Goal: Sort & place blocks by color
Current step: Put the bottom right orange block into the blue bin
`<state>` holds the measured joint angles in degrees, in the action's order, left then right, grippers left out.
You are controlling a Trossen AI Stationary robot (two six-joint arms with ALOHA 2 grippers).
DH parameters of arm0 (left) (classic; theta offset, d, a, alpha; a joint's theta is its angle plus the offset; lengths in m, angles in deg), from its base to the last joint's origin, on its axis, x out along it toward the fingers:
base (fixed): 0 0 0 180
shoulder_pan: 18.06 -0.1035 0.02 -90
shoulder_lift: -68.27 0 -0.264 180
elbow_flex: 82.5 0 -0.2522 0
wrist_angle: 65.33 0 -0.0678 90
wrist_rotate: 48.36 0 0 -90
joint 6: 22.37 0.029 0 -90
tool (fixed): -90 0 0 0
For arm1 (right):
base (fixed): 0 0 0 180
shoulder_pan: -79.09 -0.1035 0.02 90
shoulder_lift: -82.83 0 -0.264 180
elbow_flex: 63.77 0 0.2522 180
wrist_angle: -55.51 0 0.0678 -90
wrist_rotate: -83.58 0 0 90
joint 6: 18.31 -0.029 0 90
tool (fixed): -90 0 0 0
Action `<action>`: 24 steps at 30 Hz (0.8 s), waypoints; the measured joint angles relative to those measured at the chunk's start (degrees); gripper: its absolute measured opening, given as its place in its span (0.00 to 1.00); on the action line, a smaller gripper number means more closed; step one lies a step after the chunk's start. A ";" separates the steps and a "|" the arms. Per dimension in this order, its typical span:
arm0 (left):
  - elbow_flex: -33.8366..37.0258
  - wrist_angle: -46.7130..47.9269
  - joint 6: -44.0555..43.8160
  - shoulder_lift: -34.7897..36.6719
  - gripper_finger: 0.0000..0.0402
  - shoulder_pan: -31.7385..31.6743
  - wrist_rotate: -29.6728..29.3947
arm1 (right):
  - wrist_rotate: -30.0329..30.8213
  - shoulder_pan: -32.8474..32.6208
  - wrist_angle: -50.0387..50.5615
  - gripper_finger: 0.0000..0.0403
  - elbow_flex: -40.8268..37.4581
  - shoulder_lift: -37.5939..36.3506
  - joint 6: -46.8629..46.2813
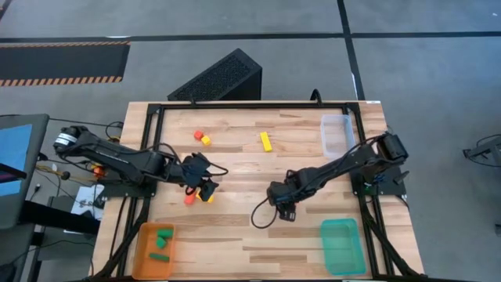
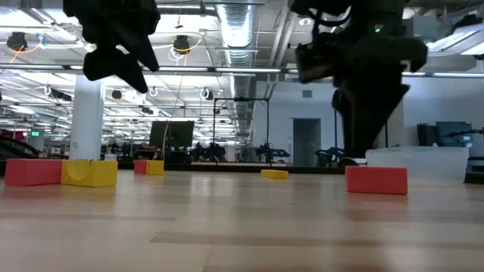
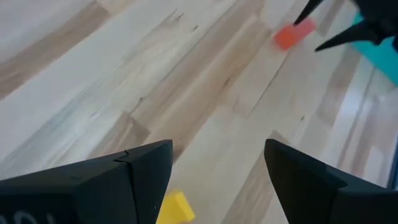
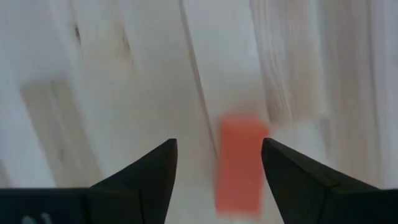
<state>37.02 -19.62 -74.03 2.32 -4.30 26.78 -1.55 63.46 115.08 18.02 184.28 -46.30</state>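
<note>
From above, the right gripper [image 1: 286, 213] is seen low over the middle of the desk [image 1: 258, 172], with the red block hidden under it. The left gripper [image 1: 199, 188] hangs by a red and yellow pair [image 1: 199, 198]. Green blocks [image 1: 163, 239] are already laid in the orange tray [image 1: 139, 254]; the teal tray [image 1: 340, 247] is bare.

From desk height, a red block [image 2: 376, 180] is seen resting flat, below the dark right arm.

In the left wrist view, the left fingers [image 3: 93, 186] are spread apart, with a yellow block [image 3: 175, 208] just between them.

In the right wrist view, the right fingers [image 4: 143, 174] are spread apart and the red block [image 4: 239, 163] lies between them, closer to one finger. It is best centred first, then squeezed across its narrow sides.
</note>
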 joint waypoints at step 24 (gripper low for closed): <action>-0.02 -21.89 3.44 -9.54 0.59 -0.74 -1.32 | 1.37 -1.07 -8.08 0.49 -11.19 -0.71 -1.99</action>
<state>36.99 -41.51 -70.59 -7.22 -5.03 25.46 -0.18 62.38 107.01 6.83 183.58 -48.29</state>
